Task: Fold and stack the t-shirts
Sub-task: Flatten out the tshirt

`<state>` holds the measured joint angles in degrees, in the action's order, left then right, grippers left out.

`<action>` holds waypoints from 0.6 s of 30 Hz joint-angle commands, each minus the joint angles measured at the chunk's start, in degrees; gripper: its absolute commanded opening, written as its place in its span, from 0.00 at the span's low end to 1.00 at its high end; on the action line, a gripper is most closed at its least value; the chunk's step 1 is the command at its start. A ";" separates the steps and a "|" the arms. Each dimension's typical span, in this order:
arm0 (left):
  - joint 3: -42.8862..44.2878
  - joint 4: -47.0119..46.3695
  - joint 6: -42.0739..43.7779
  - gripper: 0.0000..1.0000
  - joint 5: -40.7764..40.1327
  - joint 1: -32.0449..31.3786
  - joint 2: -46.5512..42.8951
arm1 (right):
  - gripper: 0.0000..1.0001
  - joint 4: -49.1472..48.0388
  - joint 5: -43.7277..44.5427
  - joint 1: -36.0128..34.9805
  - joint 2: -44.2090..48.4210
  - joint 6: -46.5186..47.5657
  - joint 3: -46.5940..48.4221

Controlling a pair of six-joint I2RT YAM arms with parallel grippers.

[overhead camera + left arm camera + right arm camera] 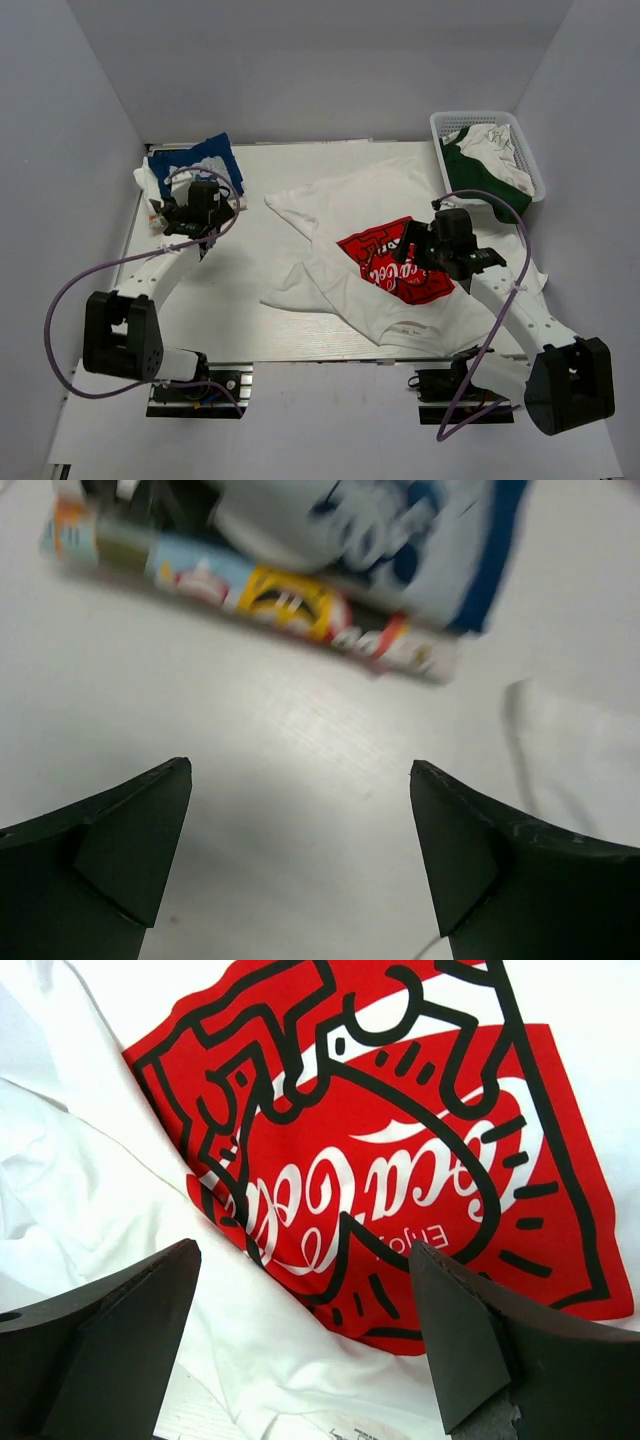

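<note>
Both left gripper [300, 780] and right gripper [300, 1260] are hanging wide open, empty; pinch the white shirt [80, 1160] at its hem.

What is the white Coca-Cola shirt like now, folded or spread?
Spread out, rumpled: the white Coca-Cola shirt sprawls across the table, logo up.

The white t-shirt [345, 200] has a red panel [375, 265] with black outlines; the blue t-shirt [208, 153], white print.
</note>
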<state>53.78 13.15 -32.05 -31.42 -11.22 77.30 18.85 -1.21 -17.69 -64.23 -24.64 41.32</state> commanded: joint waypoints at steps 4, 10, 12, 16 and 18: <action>-3.51 2.77 -6.88 1.00 11.88 7.79 5.75 | 0.90 -1.89 0.51 0.29 2.88 2.76 -1.16; 2.81 -2.06 -2.33 1.00 11.46 13.59 17.43 | 0.90 -1.71 4.20 0.56 2.70 3.64 -0.01; 5.27 -5.48 0.48 1.00 12.96 14.47 20.69 | 0.90 -1.97 4.03 0.82 1.92 3.81 0.25; 9.58 -7.51 2.69 1.00 14.80 16.75 27.72 | 0.90 -1.98 6.92 1.70 -0.28 3.99 2.09; 13.60 -5.78 2.70 1.00 14.81 17.63 31.76 | 0.90 -2.24 8.32 2.13 -0.98 4.16 2.71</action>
<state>62.63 8.62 -31.09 -18.94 4.78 106.91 18.50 3.70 -16.36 -64.36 -21.76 40.93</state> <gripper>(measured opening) 0.997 0.904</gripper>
